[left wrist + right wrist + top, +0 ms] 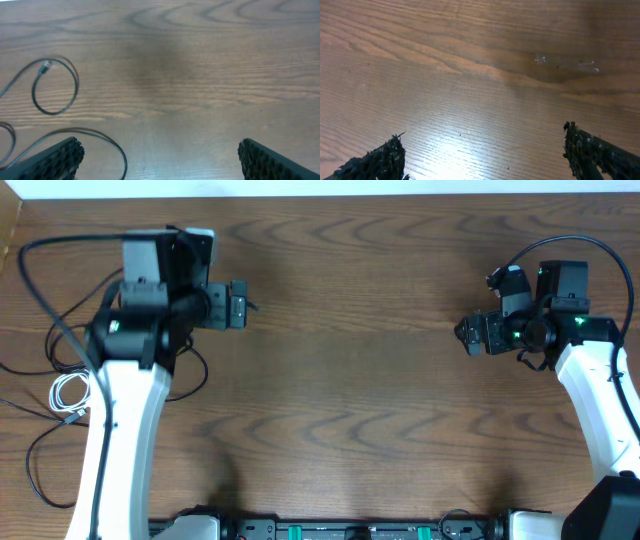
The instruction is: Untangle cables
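Cables first, seen from overhead: the black cords [55, 323] sprawl at the left edge of the table [350, 380], looping around and partly under the left arm [125, 410]. The short white cord [70, 394] sits in a tight coil just beside that arm's outer side. You cannot tell where the cords cross, because the arm hides much of them. The left gripper [240, 305] points toward the table's middle, away from the heap. The right gripper [465, 335] hangs well apart from every cord, over bare wood.

In the left wrist view, your jaws stand wide with nothing between them. One black cord curls into a loop [55, 85] with its small plug end [46, 64] at the top, and another strand [102, 136] arcs close to the left finger [55, 159].

In the right wrist view you see only wood grain. The fingers [592, 155] are spread fully and hold nothing.

Expect these cords to be light and limp, with a little springiness, so a pull on one will likely drag its neighbours along. They are thin and lie flat on the wood, so a pinch may slip off. You would probably do best to take a cord along its run just behind a plug, or where a loop lifts off the table. Leave the white coil for last, since it looks separate.
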Controlling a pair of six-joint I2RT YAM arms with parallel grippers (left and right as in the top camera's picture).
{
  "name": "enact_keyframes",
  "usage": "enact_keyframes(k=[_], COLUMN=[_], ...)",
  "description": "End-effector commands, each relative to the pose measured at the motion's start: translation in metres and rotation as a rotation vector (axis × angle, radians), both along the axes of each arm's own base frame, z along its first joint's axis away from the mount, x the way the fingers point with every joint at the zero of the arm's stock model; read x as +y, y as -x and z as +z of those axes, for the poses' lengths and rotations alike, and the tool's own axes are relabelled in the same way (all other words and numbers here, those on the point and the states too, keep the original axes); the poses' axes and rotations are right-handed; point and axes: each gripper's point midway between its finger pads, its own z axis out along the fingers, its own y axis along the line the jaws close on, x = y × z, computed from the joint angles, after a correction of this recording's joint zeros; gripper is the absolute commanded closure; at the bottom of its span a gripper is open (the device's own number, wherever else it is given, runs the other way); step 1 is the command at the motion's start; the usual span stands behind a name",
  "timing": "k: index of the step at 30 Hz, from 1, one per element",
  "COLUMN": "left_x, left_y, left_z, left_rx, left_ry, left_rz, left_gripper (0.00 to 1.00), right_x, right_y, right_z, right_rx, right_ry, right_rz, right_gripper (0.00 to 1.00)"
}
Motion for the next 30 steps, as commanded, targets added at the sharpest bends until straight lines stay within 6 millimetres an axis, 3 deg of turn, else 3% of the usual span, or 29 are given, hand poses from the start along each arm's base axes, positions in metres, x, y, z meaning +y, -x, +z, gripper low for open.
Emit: enact_keyframes(k=[1, 9, 16, 24, 30], left_x=[0.000, 0.000, -0.002, 0.000, 0.001], left_y=[0.016, 0.031, 0.044, 0.074, 0.097], left_z=[-0.003, -0.005, -0.001, 0.001, -0.009], left_rx=[-0.029, -0.223, -0.515, -0.854, -1.021], left_ry=[0.001, 0.009, 0.036, 0.047, 0.041], left_rz=[-0.009, -0.009, -0.013, -0.015, -0.019], left_gripper=[0.01, 0.00, 0.00, 0.01, 0.00], right_x=[0.001, 0.001, 0.001, 0.001, 0.001], right_y=[-0.003, -0.003, -0.003, -0.003, -0.003], right_z=[0.010, 0.010, 0.010, 0.010, 0.010], right_rx=[-0.025, -0.025, -0.025, -0.025, -0.025], right_ry=[0.000, 0.000, 0.000, 0.000, -0.001], right_rz=[-0.001, -0.001, -0.001, -0.001, -0.001], right_gripper=[0.01, 0.01, 0.01, 0.01, 0.01])
